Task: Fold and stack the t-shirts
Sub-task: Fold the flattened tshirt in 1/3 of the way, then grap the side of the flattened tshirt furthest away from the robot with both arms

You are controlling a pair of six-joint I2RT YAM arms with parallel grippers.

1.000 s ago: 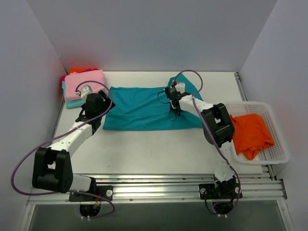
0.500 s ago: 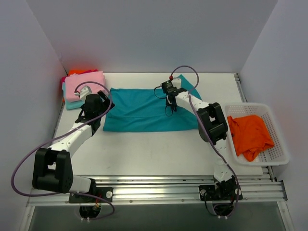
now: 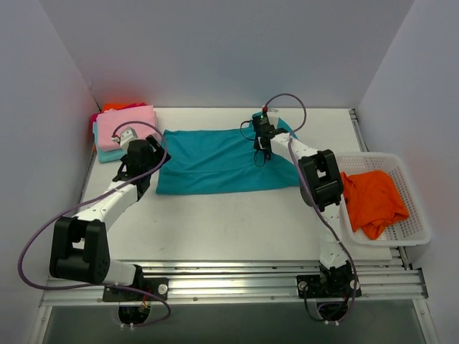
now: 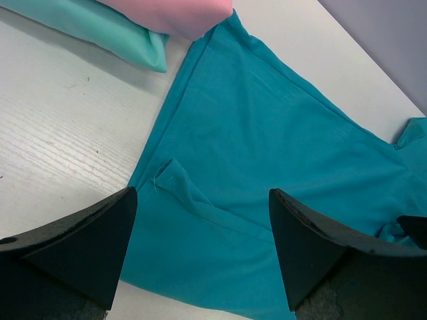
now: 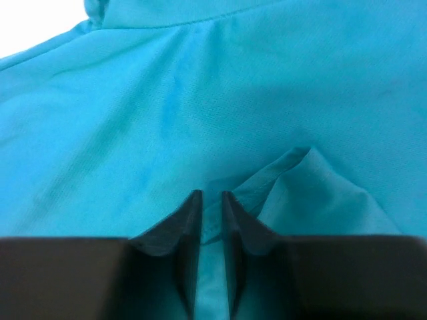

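A deep teal t-shirt (image 3: 215,161) lies spread flat across the middle of the table. My right gripper (image 3: 262,152) is low over the shirt's upper right part. In the right wrist view it (image 5: 211,195) is shut on a raised fold of that teal cloth (image 5: 293,180), with only a thin slit between the fingers. My left gripper (image 3: 143,159) hovers open over the shirt's left edge (image 4: 267,133), its jaws (image 4: 202,193) wide apart and holding nothing. At the back left is a stack of folded shirts: pink (image 3: 126,123) on top, pale aqua (image 3: 107,152) under it, orange (image 3: 115,106) behind.
A white mesh basket (image 3: 416,229) stands at the right edge with a crumpled bright orange t-shirt (image 3: 373,201) inside. Grey walls close in the table at the back and on both sides. A metal rail runs along the near edge by the arm bases.
My right gripper went left, then came back to the right and farther from me, taking the teal fold along. Its fingers have parted a hair. The left arm has not moved.
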